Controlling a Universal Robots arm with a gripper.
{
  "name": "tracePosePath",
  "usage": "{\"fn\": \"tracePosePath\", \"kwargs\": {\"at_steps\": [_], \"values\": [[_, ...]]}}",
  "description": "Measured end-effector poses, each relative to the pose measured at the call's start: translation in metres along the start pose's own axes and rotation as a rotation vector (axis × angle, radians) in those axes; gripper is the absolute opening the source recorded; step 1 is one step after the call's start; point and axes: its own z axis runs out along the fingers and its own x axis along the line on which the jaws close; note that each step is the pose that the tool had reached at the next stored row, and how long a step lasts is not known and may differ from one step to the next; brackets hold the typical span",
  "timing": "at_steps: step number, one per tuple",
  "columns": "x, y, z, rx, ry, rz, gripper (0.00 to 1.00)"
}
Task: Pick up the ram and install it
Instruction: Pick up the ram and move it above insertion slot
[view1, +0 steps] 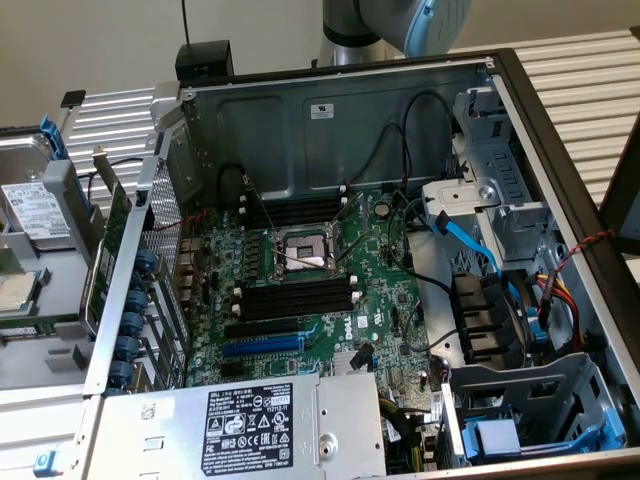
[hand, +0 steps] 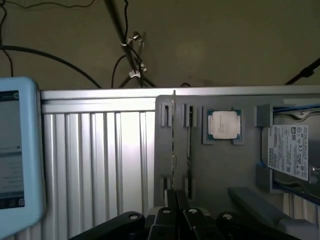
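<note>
The ram (hand: 173, 145) shows edge-on as a thin green strip running straight out from between my black fingertips. My gripper (hand: 173, 196) is shut on it, above the grey parts tray (hand: 240, 170). The strip's far end reaches just past the tray's edge. A second stick (hand: 189, 145) stands in the tray's holder right beside it. In the exterior view the open computer case shows the motherboard's long black memory slots (view1: 295, 297) with white end clips, plus another bank (view1: 295, 212) behind the processor socket (view1: 300, 255). Part of my arm (view1: 385, 25) rises behind the case.
The tray also holds a processor chip (hand: 223, 124) and a hard drive (hand: 292, 150). A light-blue tablet (hand: 15, 160) lies on the ribbed metal table (hand: 100, 150). Inside the case are a blue expansion slot (view1: 262, 346), loose cables (view1: 470, 240) and the power supply (view1: 250, 420).
</note>
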Motion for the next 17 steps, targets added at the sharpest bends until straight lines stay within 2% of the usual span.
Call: {"fn": "tracePosePath", "kwargs": {"at_steps": [3,7,13,17], "values": [[-0.001,-0.0037,-0.0138,-0.0002,0.0001,0.000,0.12],[-0.002,-0.0132,-0.0321,-0.0006,0.0000,0.000,0.12],[-0.003,-0.0319,-0.0601,-0.0010,0.0000,0.000,0.12],[-0.004,-0.0473,-0.0780,-0.0011,0.0000,0.000,0.12]]}}
